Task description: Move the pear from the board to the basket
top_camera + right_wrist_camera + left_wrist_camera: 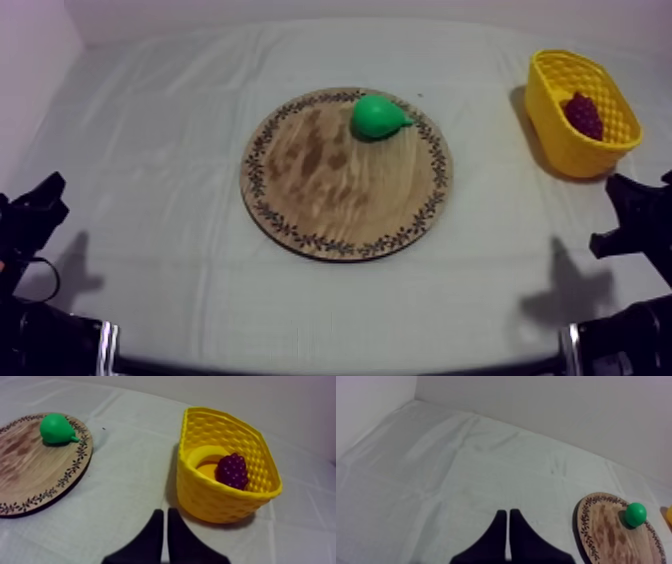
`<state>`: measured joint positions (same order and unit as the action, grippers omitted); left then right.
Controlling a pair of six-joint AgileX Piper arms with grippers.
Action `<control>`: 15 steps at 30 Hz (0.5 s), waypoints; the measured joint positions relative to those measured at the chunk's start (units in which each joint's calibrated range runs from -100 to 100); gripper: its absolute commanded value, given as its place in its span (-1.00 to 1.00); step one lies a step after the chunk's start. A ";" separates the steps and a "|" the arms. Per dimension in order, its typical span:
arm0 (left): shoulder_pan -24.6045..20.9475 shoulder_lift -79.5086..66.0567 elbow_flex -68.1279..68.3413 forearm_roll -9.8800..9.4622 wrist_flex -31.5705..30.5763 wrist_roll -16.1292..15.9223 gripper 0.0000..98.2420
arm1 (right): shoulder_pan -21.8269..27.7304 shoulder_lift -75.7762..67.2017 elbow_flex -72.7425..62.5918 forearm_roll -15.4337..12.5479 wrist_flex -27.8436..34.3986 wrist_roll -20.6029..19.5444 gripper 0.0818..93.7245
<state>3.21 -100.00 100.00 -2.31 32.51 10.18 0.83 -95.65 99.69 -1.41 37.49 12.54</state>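
The task looks unstarted. The pear (380, 116) lies on the wooden board (340, 195) at about one o'clock, close to its edge, narrow end toward three o'clock. The yellow basket (560, 140) stands on the tabletop (150, 150) well apart, at the board's two o'clock, with a bunch of grapes (583, 115) inside. The left claw (508, 513) and the right claw (164, 513) each have their fingers pressed together on nothing. Reaching, grasping, lifting, carrying and releasing are all left to do. The right claw sits nearer the basket.
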 measured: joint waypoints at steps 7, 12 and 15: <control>0.00 0.00 0.00 0.00 0.00 0.00 -1.00 | -0.92 0.94 -1.82 -0.04 -1.21 1.13 -0.99; 0.00 0.00 0.00 0.00 0.00 0.00 -1.00 | -2.54 6.04 -8.10 0.78 0.69 1.30 -0.99; 0.00 0.00 0.00 0.00 0.00 0.00 -1.00 | -3.99 11.75 -14.00 1.42 2.02 0.94 -0.99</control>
<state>3.21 -100.00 100.00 -2.31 32.51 10.18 -3.16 -83.90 85.69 0.00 39.51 13.48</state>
